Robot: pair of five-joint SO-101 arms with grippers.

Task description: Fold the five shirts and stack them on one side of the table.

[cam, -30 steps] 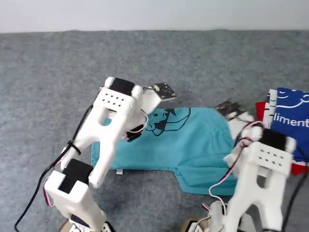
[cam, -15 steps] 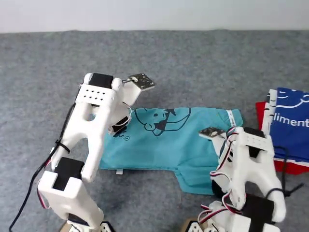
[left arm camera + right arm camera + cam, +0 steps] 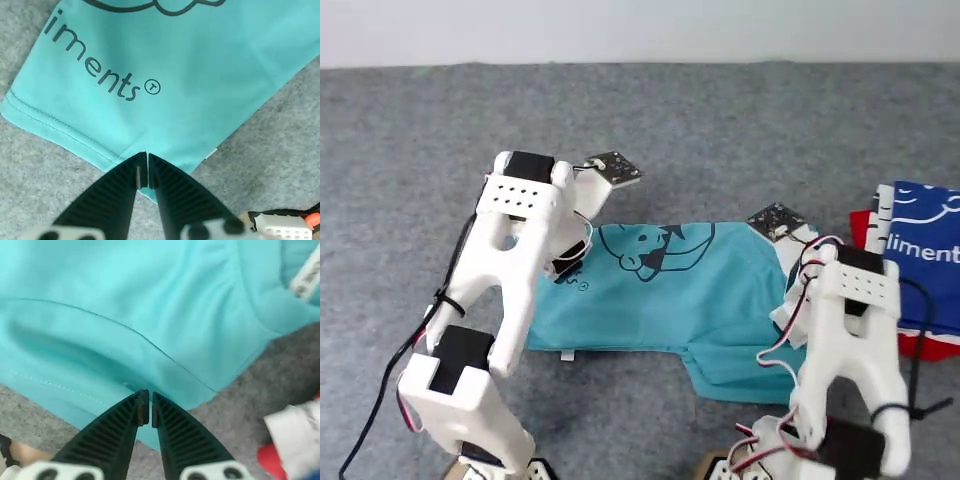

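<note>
A teal shirt (image 3: 690,290) with a dark print lies folded in half lengthwise mid-table, one sleeve pointing toward the near edge. My left arm (image 3: 525,215) stands over its left end. In the left wrist view my left gripper (image 3: 143,162) is shut, tips just above the shirt's hem (image 3: 75,137) beside the printed lettering. My right arm (image 3: 850,300) stands over the shirt's right end. My right gripper (image 3: 146,402) is shut too, tips over a teal fold (image 3: 100,300) close to the shirt's edge. No cloth shows between either pair of fingers.
Folded shirts are stacked at the right edge, a blue one (image 3: 925,250) on top of red (image 3: 860,228) and white layers. Grey carpet-like tabletop (image 3: 720,130) stretches open behind and left of the teal shirt. Cables hang along both arms.
My left arm swung left to the shirt's left end, then held still. My right arm pulled back toward its base, then stretched out again over the shirt's right end.
</note>
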